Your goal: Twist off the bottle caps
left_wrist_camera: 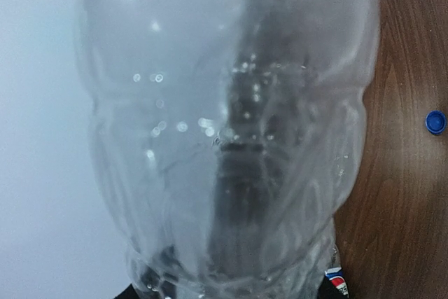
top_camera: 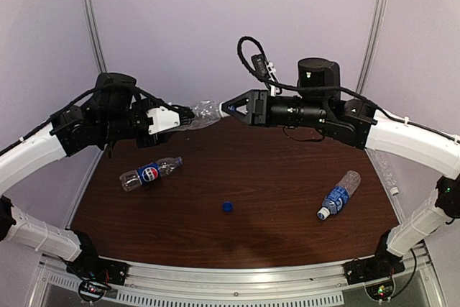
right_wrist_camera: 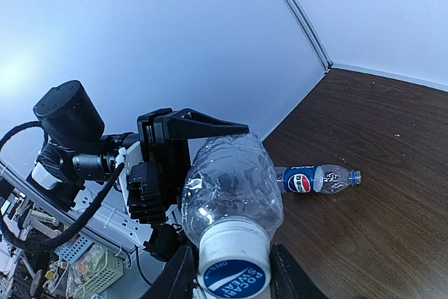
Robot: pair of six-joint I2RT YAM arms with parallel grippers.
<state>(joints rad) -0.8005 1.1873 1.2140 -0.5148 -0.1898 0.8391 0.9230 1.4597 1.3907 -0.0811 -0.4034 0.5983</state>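
A clear unlabelled bottle [top_camera: 205, 114] hangs level in the air above the table's far edge, between both grippers. My left gripper [top_camera: 190, 116] is shut on its crinkled body [left_wrist_camera: 224, 138], which fills the left wrist view and hides the jaws. In the right wrist view one black left finger [right_wrist_camera: 203, 125] lies over the bottle [right_wrist_camera: 231, 180]. My right gripper [top_camera: 225, 108] is shut on the white bottle cap [right_wrist_camera: 233, 264] with a blue printed top, one finger pressed to each side. A loose dark blue cap [top_camera: 227, 206] lies on the table.
A Pepsi-labelled bottle [top_camera: 149, 172] lies at the left of the brown table [top_camera: 273, 170]. A blue-labelled bottle [top_camera: 338, 197] with a white cap [top_camera: 323, 214] lies at the right. Another clear bottle [top_camera: 384, 170] lies by the right edge, partly behind the right arm.
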